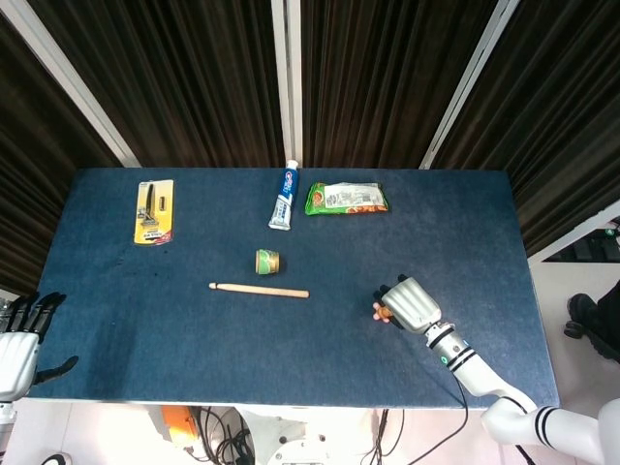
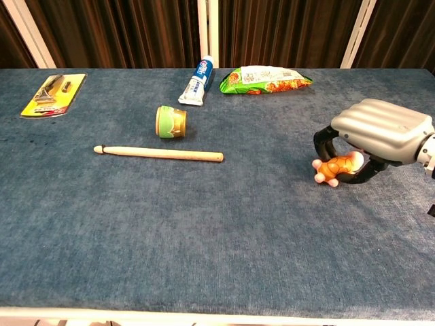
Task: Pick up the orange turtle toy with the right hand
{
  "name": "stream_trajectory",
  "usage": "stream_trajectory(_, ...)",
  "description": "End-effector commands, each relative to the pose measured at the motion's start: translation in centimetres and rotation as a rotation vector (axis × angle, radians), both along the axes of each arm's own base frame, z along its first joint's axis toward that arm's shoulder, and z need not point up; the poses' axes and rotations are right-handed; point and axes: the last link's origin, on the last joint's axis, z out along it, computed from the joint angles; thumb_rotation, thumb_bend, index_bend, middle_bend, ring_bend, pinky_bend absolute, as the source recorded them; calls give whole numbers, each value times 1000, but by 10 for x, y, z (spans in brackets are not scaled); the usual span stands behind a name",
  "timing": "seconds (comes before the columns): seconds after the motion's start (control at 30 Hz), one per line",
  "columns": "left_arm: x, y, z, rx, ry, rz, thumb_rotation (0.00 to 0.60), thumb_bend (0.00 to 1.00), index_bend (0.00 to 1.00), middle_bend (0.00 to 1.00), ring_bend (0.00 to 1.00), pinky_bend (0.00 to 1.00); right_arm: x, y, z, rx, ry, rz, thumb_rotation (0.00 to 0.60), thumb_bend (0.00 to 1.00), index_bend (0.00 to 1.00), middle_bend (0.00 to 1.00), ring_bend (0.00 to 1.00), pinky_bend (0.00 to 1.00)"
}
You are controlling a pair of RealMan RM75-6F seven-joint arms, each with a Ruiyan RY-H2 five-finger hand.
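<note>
The orange turtle toy [image 2: 334, 167] [image 1: 384, 312] is tilted on its side, clasped under my right hand [image 2: 377, 133] [image 1: 410, 302] between the curled fingers [image 2: 321, 141] and the thumb. It sits just above the blue table [image 2: 204, 224] at the right side. In the head view most of the toy is hidden under the hand. My left hand [image 1: 17, 339] hangs off the table's front left corner with fingers spread and nothing in it.
A wooden drumstick [image 2: 159, 153] lies mid-table, with a small green jar [image 2: 170, 121] behind it. A toothpaste tube [image 2: 197, 81] and green snack bag [image 2: 264, 79] lie at the back edge. A yellow razor pack [image 2: 54, 94] is at the back left.
</note>
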Motion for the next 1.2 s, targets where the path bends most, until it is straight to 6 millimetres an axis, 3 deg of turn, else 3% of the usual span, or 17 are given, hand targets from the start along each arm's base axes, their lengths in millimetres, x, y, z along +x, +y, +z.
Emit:
stream_trajectory(0.03, 0, 0, 0, -2, 1, -1, 600, 124, 110, 85, 0, 7, -8, -6, 5, -33, 1, -26, 600, 392, 943, 819, 807, 358)
stream_trajectory(0.13, 1, 1, -1, -5, 2, -1, 600, 124, 109, 85, 0, 8, -17, -11, 10, -23, 21, -72, 600, 178, 689, 659, 577, 175)
stream_trajectory(0.2, 1, 2, -1, -7, 3, 0, 600, 124, 109, 85, 0, 10, -18, -14, 14, -22, 14, -97, 600, 81, 505, 500, 384, 59)
stream_trajectory(0.4, 2, 2, -1, -10, 6, 1, 600, 124, 110, 85, 0, 13, -21, -16, 22, -3, -2, -151, 600, 26, 215, 244, 108, 0)
stream_trajectory(0.5, 3, 2, -1, -10, 7, -1, 600, 124, 109, 85, 0, 13, -22, -15, 26, 4, -5, -167, 600, 26, 154, 197, 69, 0)
stream_trajectory(0.73, 3, 1, -1, -10, 7, -2, 600, 124, 109, 85, 0, 13, -22, -13, 30, -1, -3, -175, 600, 39, 192, 228, 69, 0)
stream_trajectory(0.93, 1, 1, -1, -10, 6, 7, 600, 124, 109, 85, 0, 19, -24, -13, 23, 11, 31, -175, 600, 185, 281, 315, 78, 0)
stream_trajectory(1.0, 1, 2, -1, -11, 5, 8, 600, 124, 109, 85, 0, 21, -23, -13, 19, 10, 29, -173, 600, 210, 349, 363, 85, 0)
stream_trajectory(1.2, 1, 2, 1, -3, 2, 6, 600, 124, 109, 85, 0, 22, -21, -16, 13, -53, 26, -122, 600, 279, 700, 594, 220, 0)
